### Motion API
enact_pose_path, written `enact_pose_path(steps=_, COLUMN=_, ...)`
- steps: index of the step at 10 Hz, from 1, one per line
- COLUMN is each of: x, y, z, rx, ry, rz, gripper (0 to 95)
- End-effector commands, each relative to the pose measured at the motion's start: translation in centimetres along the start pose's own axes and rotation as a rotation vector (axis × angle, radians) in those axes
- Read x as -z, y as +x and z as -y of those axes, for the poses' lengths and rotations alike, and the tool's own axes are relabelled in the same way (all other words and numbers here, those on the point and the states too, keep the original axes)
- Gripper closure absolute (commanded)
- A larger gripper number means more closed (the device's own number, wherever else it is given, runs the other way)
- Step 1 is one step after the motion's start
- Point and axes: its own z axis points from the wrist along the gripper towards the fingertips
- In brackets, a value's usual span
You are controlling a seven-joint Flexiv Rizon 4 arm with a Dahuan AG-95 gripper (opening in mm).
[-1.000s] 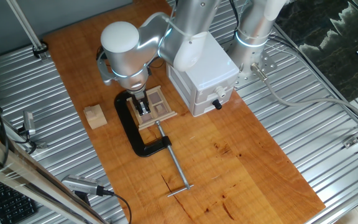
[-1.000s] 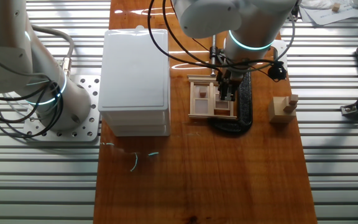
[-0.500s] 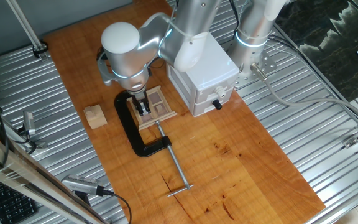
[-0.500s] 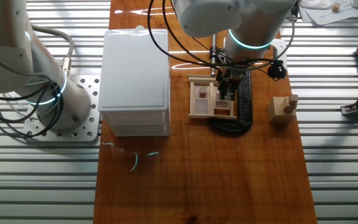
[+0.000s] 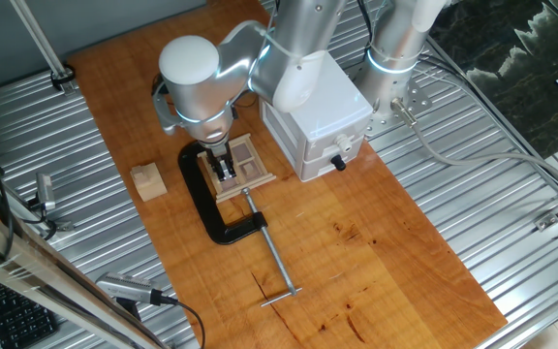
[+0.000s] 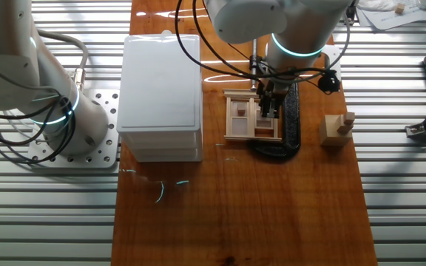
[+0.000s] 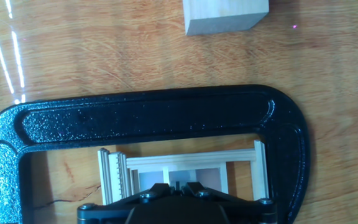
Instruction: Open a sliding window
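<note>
Fingers of the gripper [image 5: 224,171] point straight down onto the sliding window [image 6: 252,117], which lies inside a black C-clamp [image 7: 148,118] lying flat on the counter [image 5: 356,242]; their spread is hidden (cannot tell), and the sash's travel runs across them.

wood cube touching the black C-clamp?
Apart. In the hand view a strip of bare table separates the wooden cube from the C-clamp; one fixed view shows the same gap between cube and clamp.
</note>
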Motion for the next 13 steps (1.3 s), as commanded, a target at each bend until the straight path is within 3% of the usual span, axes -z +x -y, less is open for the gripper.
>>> enact_pose_path(steps=1, x=-0.37, y=0.05, z=-0.21, rx=0.000, ry=-0.001, rz=0.000, gripper=95.0)
enact_pose_path(steps=13, x=-0.63, y=0.20, z=-0.91, rx=0.004, ry=-0.002, rz=0.004, gripper=95.0)
